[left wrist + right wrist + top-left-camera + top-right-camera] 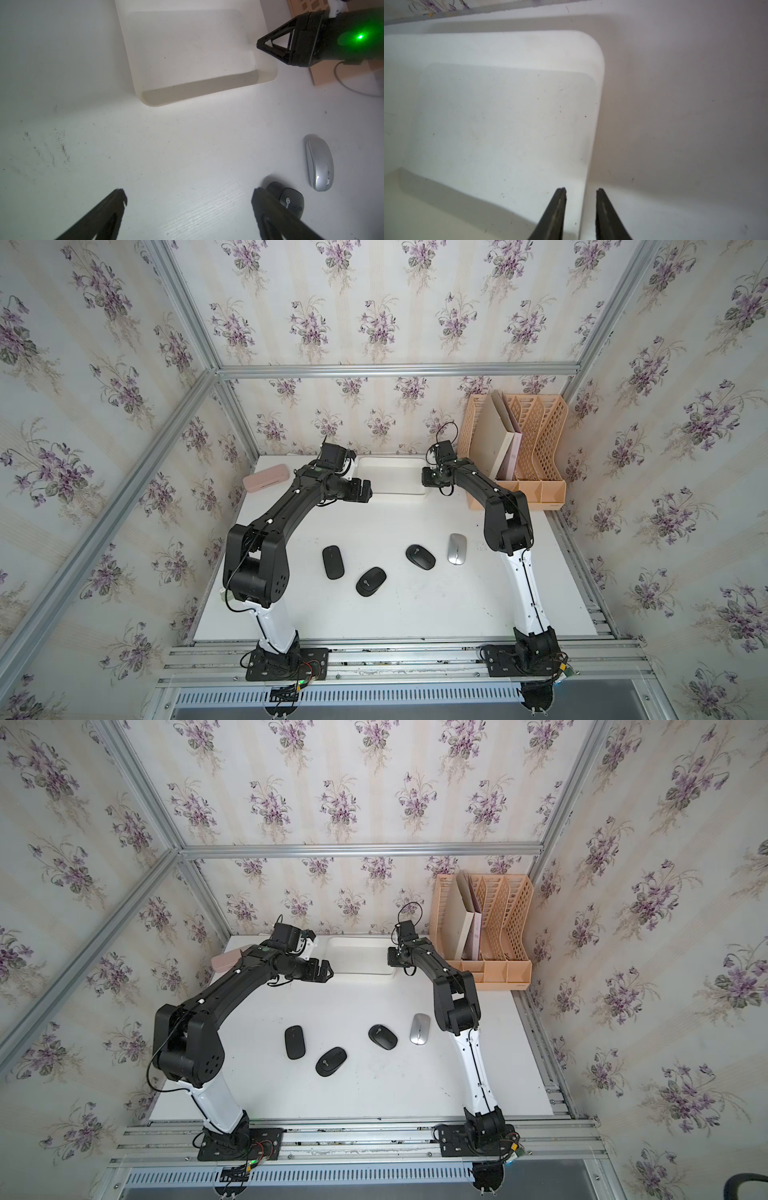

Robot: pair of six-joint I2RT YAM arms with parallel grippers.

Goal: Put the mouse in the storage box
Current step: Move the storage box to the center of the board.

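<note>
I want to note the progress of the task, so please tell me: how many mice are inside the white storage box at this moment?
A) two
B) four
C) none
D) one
C: the storage box shows nothing inside, while the silver mouse and the three black mice all lie on the table.

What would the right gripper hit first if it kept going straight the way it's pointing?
Most likely the side wall of the storage box: in its wrist view the right gripper points at that rim, one finger either side. Its height above it is unclear.
</note>
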